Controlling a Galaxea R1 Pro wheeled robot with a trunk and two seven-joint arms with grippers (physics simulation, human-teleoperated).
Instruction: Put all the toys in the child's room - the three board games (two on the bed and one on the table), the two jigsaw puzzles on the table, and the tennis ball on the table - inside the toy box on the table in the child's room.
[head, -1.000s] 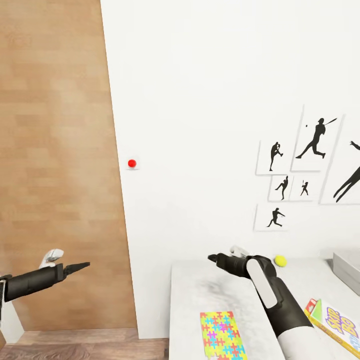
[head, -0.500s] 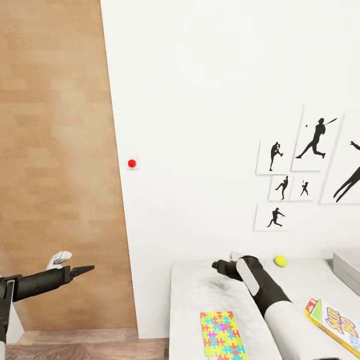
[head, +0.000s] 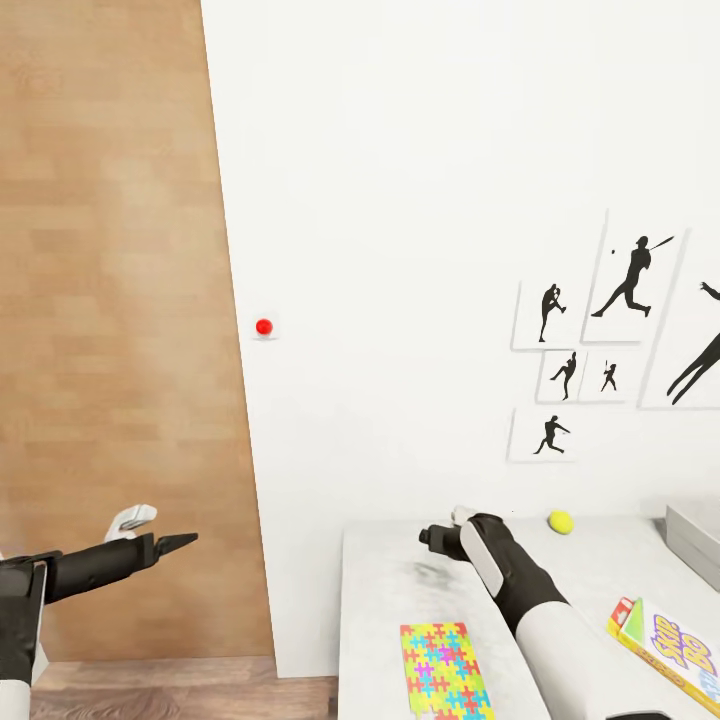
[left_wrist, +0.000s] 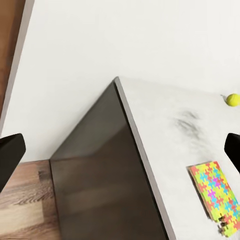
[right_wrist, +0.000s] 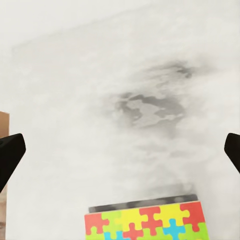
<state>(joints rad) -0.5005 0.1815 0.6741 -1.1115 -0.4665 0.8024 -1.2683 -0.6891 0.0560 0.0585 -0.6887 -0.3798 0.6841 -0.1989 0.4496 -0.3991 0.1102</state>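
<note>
On the light-grey table (head: 385, 570) a jigsaw puzzle (head: 447, 670) lies near the front, also in the left wrist view (left_wrist: 215, 192) and the right wrist view (right_wrist: 150, 222). The tennis ball (head: 560, 521) (left_wrist: 231, 99) rests by the back wall. A yellow-red-green board game (head: 672, 650) lies at the right, and a corner of the grey toy box (head: 695, 535) shows beyond it. My right gripper (head: 440, 530) (right_wrist: 120, 150) hovers open over bare tabletop, beyond the puzzle and left of the ball. My left gripper (head: 170, 535) (left_wrist: 120, 152) is open in the air, left of the table.
A wood-grain panel (head: 110, 300) fills the left. The white wall carries a red dot (head: 264, 327) and black sports silhouette pictures (head: 630, 280). The table's dark end panel (left_wrist: 105, 175) drops to the wood-plank floor (left_wrist: 25, 200).
My right forearm has swung left and the right gripper has dropped slightly towards the table. The left gripper has drifted a little right and down. The toys have not moved.
</note>
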